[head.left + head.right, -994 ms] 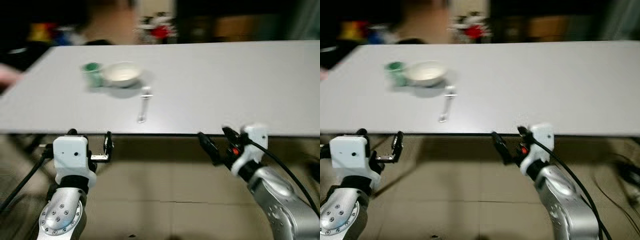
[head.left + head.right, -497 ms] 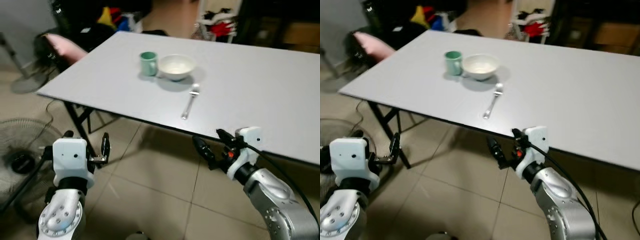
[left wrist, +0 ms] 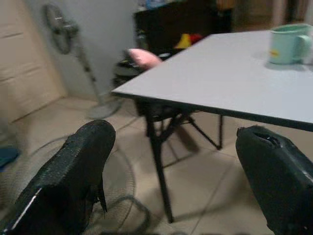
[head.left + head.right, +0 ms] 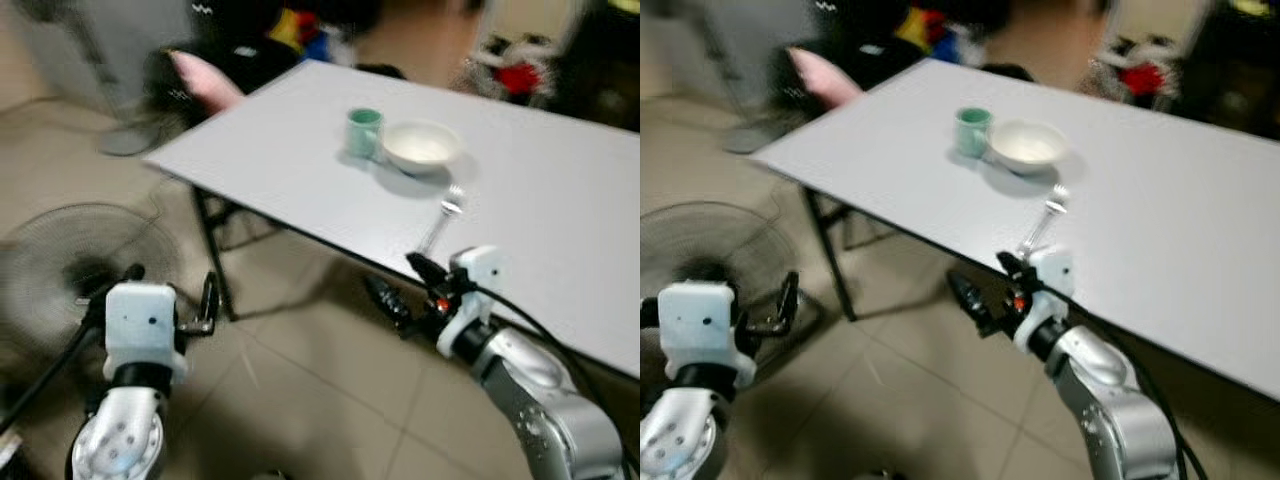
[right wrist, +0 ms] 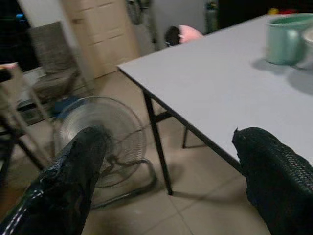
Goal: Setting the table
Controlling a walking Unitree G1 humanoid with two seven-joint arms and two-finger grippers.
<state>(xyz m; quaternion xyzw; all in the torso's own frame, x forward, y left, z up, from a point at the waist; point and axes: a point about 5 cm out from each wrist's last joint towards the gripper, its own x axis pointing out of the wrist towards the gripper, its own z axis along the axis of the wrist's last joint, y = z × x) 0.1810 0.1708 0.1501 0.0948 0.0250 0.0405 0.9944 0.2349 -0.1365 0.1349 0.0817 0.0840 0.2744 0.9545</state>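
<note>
A green cup (image 4: 364,131) stands beside a white bowl (image 4: 421,145) on the white table (image 4: 290,170), with a fork (image 4: 440,222) lying nearer the table's front edge. My left gripper (image 4: 172,290) hangs open over the tiled floor, left of the table's corner and higher than its top. Its fingers (image 3: 68,181) are spread wide with nothing between them. Just in front of the table's front edge, higher than the fork, my right gripper (image 4: 403,287) is open too, and its fingers (image 5: 68,181) are empty. The cup (image 5: 286,44) shows at the far edge of the right wrist view.
A round floor fan (image 4: 70,270) lies on the tiles at the left. A pink cushion (image 4: 205,80) sits behind the table's corner, and a standing fan (image 3: 61,34) is by the wall. Black folding legs (image 4: 210,250) hold the table up. Coloured clutter (image 4: 515,75) lies beyond it.
The camera has swung left, so the table now sits to the right and the floor fan has come into view. Cup, bowl and fork keep their places. Both grippers stay open.
</note>
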